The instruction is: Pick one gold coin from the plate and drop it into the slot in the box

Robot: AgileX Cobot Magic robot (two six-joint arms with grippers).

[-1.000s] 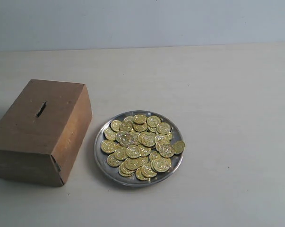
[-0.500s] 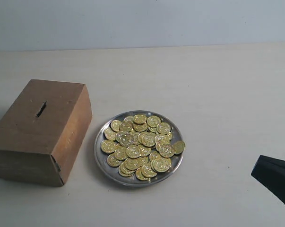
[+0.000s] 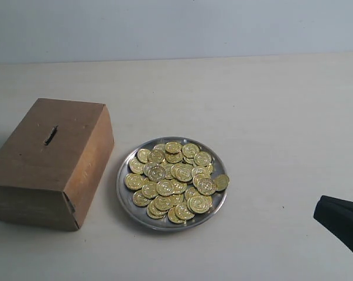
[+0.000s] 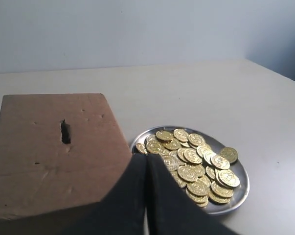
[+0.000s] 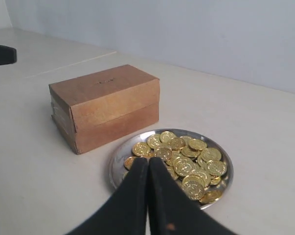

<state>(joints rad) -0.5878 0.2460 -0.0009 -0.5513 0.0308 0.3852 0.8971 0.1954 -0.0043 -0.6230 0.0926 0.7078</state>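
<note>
Right wrist view: right gripper (image 5: 148, 159) has its jaws pressed together, nothing between them, near the plate (image 5: 119, 155). Left gripper (image 4: 147, 155) jaws are together too, empty. Exterior view: gold coins (image 3: 175, 178) heaped on the plate, box (image 3: 47, 158) at its nine o'clock, slot (image 3: 50, 135) facing up, right gripper at four o'clock.

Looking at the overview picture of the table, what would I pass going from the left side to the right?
The brown box with its slot on top → the silver plate heaped with gold coins → the black tip of the right gripper at the picture's edge.
</note>
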